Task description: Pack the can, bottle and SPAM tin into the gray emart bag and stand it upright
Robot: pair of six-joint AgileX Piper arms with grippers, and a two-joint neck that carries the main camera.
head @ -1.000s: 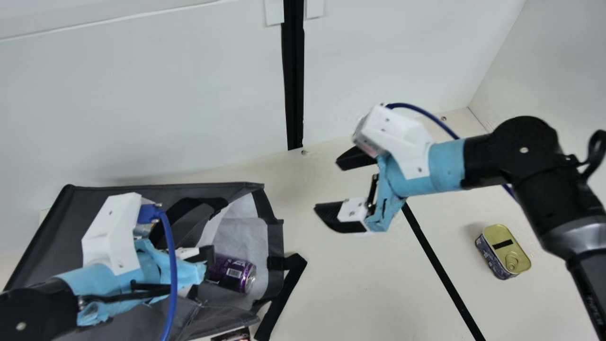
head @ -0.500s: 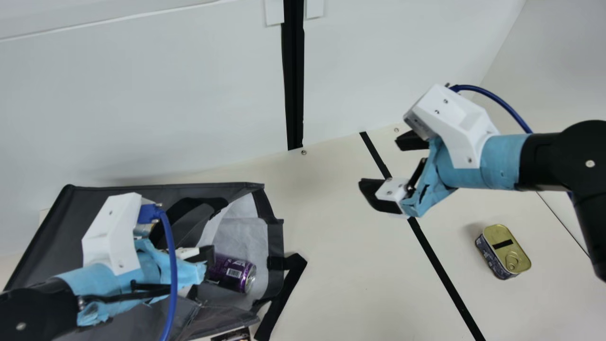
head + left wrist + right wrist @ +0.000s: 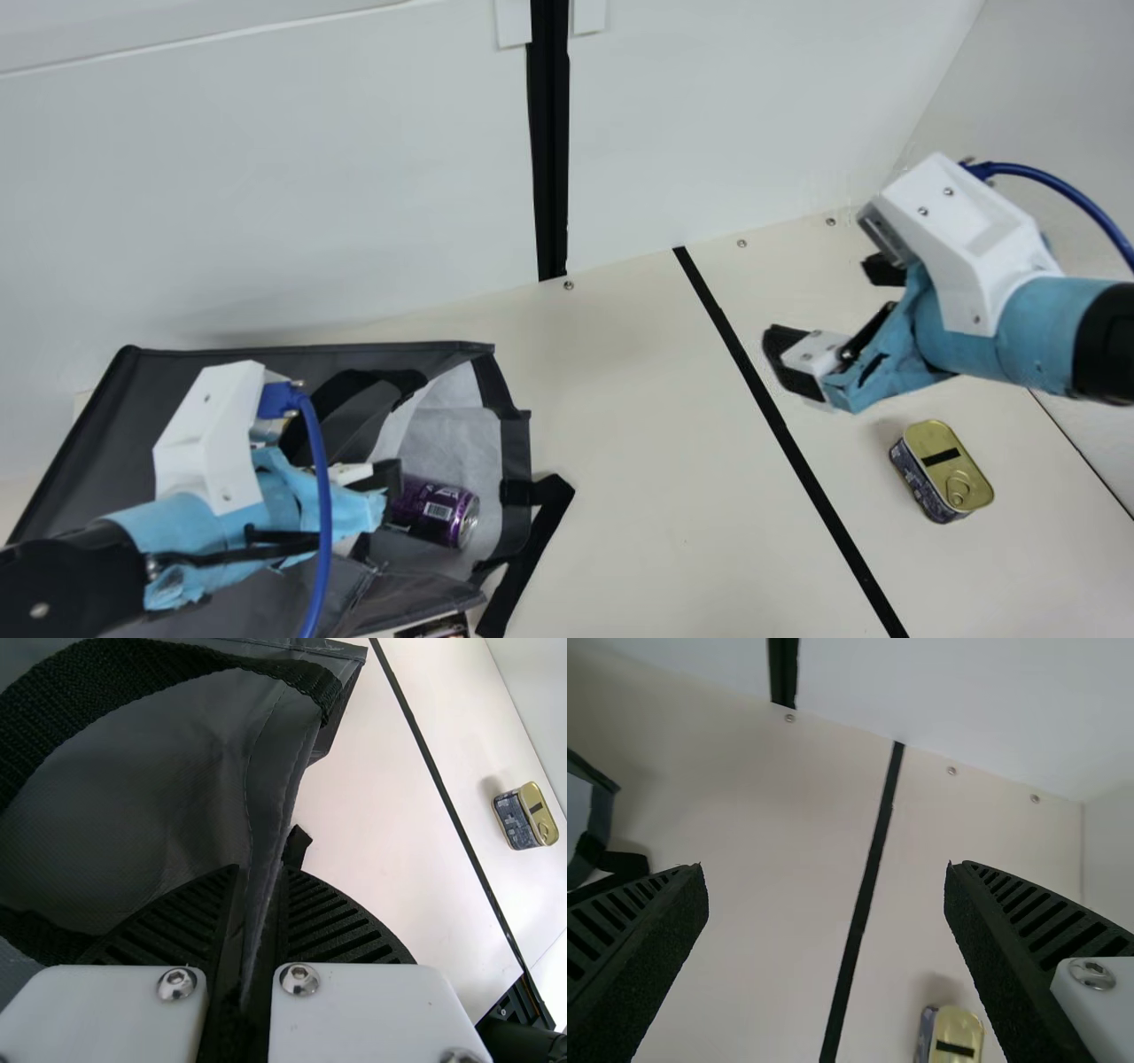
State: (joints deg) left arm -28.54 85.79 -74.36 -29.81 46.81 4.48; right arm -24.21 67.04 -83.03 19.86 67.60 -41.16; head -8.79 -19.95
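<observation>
Okay, my left gripper (image 3: 387,478) is clamped on a fold of the gray emart bag (image 3: 115,425), bag on its side, purple can (image 3: 434,511) inside its mouth. SPAM tin (image 3: 943,470) lies on the table (image 3: 638,461), near my right gripper (image 3: 819,306), not touching; that claw's wide open, holding nothing.
</observation>
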